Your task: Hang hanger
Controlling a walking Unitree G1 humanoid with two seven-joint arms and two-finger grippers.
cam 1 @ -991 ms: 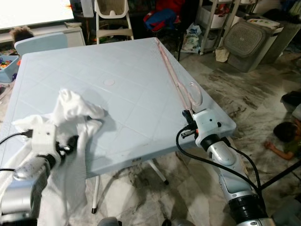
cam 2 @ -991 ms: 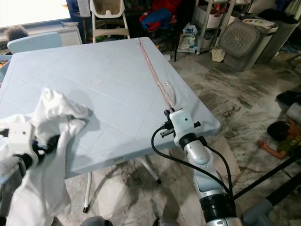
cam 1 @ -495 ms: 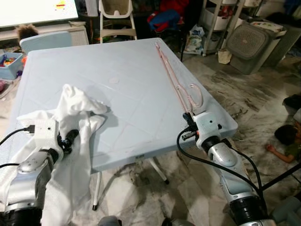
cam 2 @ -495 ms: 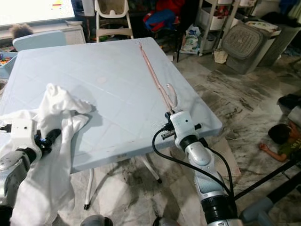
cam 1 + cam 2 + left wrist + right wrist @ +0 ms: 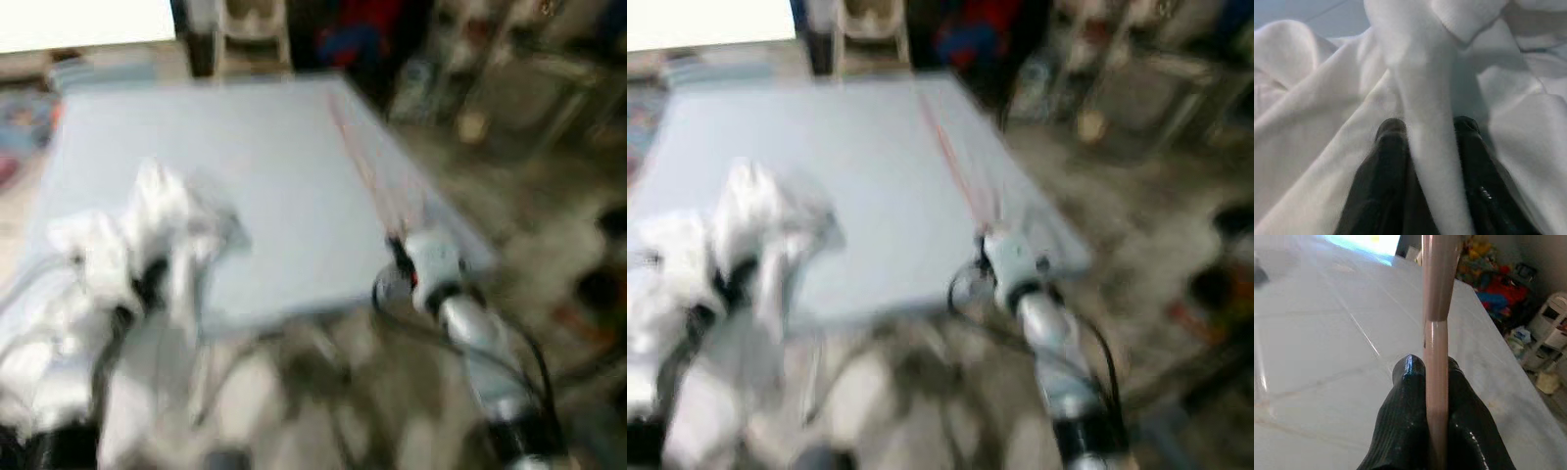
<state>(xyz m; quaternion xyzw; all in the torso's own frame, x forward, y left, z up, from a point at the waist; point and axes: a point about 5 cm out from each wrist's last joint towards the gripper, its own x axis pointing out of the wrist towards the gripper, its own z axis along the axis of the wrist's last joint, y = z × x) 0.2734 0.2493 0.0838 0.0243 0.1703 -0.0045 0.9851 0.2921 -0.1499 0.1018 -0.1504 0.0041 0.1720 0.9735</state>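
Since the thin pink plastic hanger point(image 5: 1437, 333) looks light, stiff and slick, we are pinching its bar with the right gripper point(image 5: 1431, 377) at the pale blue tabletop point(image 5: 274, 176) near its right edge. Our left gripper point(image 5: 1425, 132) is clamping soft white cloth point(image 5: 1317, 161). Open floor is lying rightward.

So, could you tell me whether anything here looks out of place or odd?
Nothing looks damaged or spilled. The head views are motion-blurred. The white garment lies crumpled at the table edge, pinched by the left gripper, partly hanging off. The right gripper clamps the pink hanger, which extends over the table.
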